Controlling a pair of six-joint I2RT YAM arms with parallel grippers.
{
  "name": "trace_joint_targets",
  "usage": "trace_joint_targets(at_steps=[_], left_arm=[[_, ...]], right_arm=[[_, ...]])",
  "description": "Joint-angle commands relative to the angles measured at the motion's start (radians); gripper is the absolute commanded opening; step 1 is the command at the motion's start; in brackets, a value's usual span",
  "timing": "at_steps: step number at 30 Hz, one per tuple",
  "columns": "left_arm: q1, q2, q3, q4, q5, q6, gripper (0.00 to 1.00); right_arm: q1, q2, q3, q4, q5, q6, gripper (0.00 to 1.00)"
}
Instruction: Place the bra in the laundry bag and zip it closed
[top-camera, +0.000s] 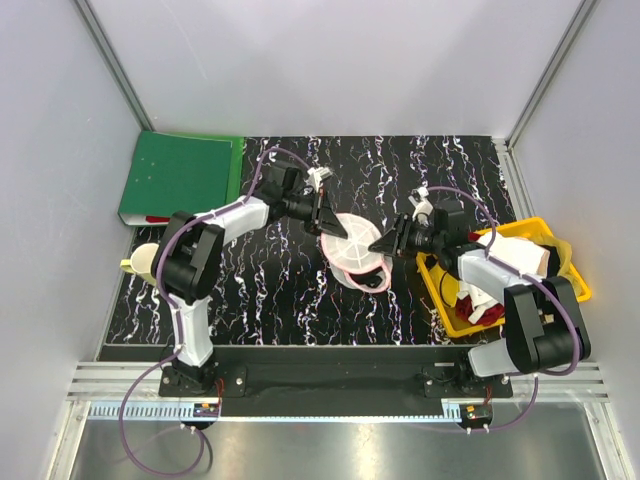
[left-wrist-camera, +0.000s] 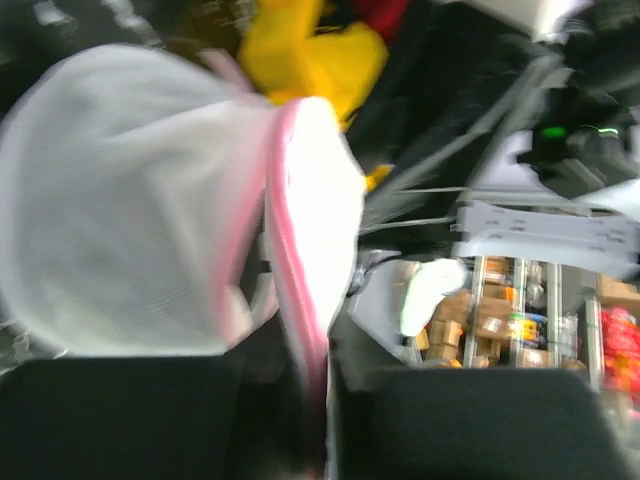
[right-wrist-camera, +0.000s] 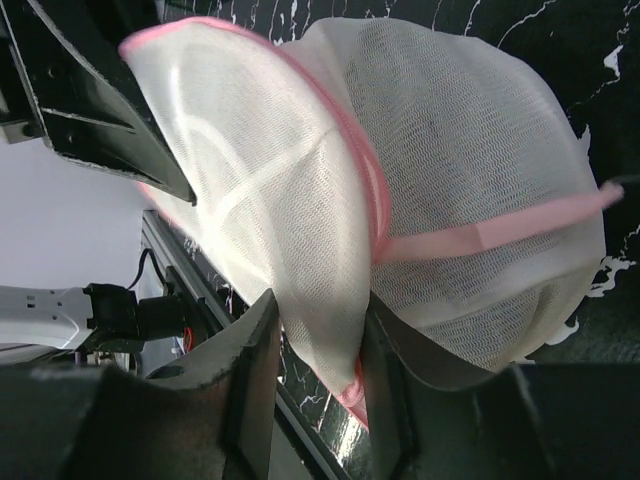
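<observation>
Left claw and right claw both on the laundry bag

Left claw is clenched on the bag's pink rim: in its wrist view the rim runs straight down into the narrow slot between the two black fingers. From above, this claw meets the bag at the bag's 10 o'clock.

Right claw comes in at the bag's 3 o'clock. In its wrist view a fold of white mesh and pink edging fills the gap between its fingers, but both fingers are still closing around it, so it is not grasping the bag yet.

The laundry bag sits near the middle of the black marbled table, a little toward 3 o'clock, tilted between the two claws. I cannot tell whether it touches the tabletop.

The mesh shows only a dark shade, so I cannot tell whether the bra is inside.

A yellow basket of white and red clothes stands at the table's 4 o'clock, and a green box at 10 o'clock
</observation>
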Motion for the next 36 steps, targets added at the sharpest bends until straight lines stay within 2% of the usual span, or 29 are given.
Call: trace_joint_targets(at_steps=[1,2,3,4,5,6,7,8,10,12,14,16,20,23,25,26,30,32,36], left_arm=[[-0.015,-0.065,0.044,-0.288,-0.207,0.211,0.27],[-0.018,-0.078,0.049,-0.319,-0.295,0.251,0.33],[-0.024,-0.111,0.051,-0.351,-0.343,0.271,0.38],[-0.045,-0.131,0.049,-0.406,-0.395,0.288,0.4],[-0.059,-0.156,0.043,-0.428,-0.511,0.312,0.43],[-0.093,-0.212,0.037,-0.448,-0.576,0.314,0.56],[-0.11,-0.246,0.008,-0.471,-0.651,0.307,0.69],[-0.127,-0.283,-0.014,-0.474,-0.79,0.276,0.75],[-0.173,-0.384,-0.093,-0.457,-0.88,0.209,0.83],[-0.22,-0.462,-0.17,-0.448,-0.988,0.147,0.89],[-0.249,-0.536,-0.222,-0.421,-1.044,0.057,0.89],[-0.285,-0.57,-0.314,-0.332,-1.013,-0.027,0.89],[-0.312,-0.538,-0.431,-0.108,-0.806,-0.166,0.87],[-0.337,-0.49,-0.442,0.016,-0.767,-0.203,0.82],[-0.361,-0.467,-0.427,0.081,-0.778,-0.197,0.85],[-0.368,-0.431,-0.419,0.095,-0.779,-0.194,0.9],[-0.371,-0.325,-0.361,0.156,-0.735,-0.204,0.91],[-0.371,-0.288,-0.342,0.16,-0.749,-0.186,0.88],[-0.328,-0.22,-0.25,0.055,-0.746,-0.129,0.53]], right_arm=[[0.006,-0.079,-0.011,0.038,-0.001,0.041,0.3],[0.006,-0.084,-0.014,0.039,0.008,0.047,0.24],[0.008,-0.095,-0.013,0.011,0.035,0.044,0.22],[0.008,-0.101,-0.004,-0.012,0.051,0.029,0.18],[0.006,-0.114,0.004,-0.066,0.089,0.027,0.11],[0.006,-0.124,0.009,-0.095,0.121,0.031,0.08],[0.006,-0.133,0.015,-0.12,0.151,0.057,0.08],[0.006,-0.151,0.01,-0.158,0.204,0.082,0.09],[0.006,-0.176,-0.02,-0.172,0.253,0.207,0.1],[0.009,-0.223,-0.077,-0.171,0.336,0.309,0.06],[0.035,-0.286,-0.117,-0.145,0.443,0.402,0.05],[0.048,-0.326,-0.158,-0.143,0.508,0.461,0.1],[0.063,-0.388,-0.189,-0.142,0.58,0.498,0.13],[0.069,-0.394,-0.203,-0.138,0.573,0.51,0.18],[0.072,-0.401,-0.214,-0.14,0.57,0.524,0.19],[0.074,-0.417,-0.22,-0.14,0.571,0.527,0.22],[0.08,-0.447,-0.237,-0.152,0.563,0.533,0.27],[0.088,-0.461,-0.243,-0.161,0.553,0.538,0.28],[0.103,-0.486,-0.26,-0.172,0.54,0.535,0.29]])
